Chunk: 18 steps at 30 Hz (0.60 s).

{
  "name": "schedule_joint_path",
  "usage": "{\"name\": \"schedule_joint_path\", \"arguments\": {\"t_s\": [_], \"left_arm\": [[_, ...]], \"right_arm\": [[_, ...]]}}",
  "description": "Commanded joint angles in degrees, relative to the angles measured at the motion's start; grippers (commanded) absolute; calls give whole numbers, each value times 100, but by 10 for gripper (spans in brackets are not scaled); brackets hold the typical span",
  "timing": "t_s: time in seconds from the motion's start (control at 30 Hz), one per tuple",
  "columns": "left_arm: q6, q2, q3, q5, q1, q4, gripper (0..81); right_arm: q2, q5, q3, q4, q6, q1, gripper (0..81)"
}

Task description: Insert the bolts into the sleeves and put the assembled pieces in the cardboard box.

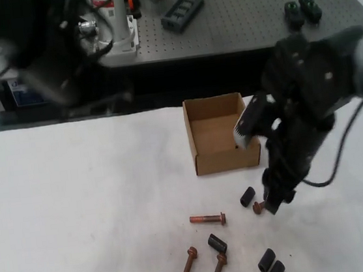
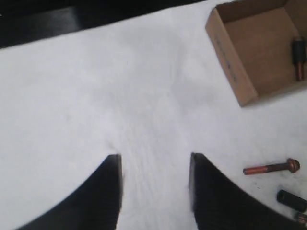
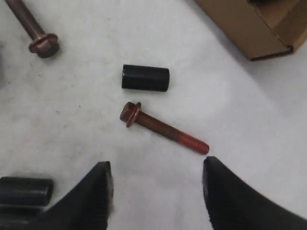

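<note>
The right arm [image 1: 308, 95] hides one corner of the cardboard box [image 1: 227, 160]. Inside lies one assembled piece [image 2: 298, 57], close to the picture's edge. The right gripper [image 3: 156, 191], fingers apart, hangs over a loose bolt [image 3: 163, 128] just beside a sleeve [image 3: 145, 77]. The left gripper [image 2: 154, 191], fingers also apart, is above the bare white cloth [image 2: 120, 96].

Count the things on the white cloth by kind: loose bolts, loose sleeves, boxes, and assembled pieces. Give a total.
Loose bolts: 4
Loose sleeves: 4
Box: 1
Assembled pieces, inside it: 1
Total: 10
</note>
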Motion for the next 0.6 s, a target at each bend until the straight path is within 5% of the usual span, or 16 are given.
{"name": "schedule_joint_path", "arguments": {"t_s": [0.0, 0.37, 0.57], "left_arm": [[-95, -1099, 1055, 347, 14, -533, 327], [-95, -2441, 2508, 757, 14, -605, 327], [-40, -2566, 2714, 757, 14, -592, 327]], "right_arm": [[641, 417, -289, -261, -652, 225, 411], [1554, 846, -309, -563, -1396, 309, 409], [1845, 846, -309, -589, -1437, 323, 226]]}}
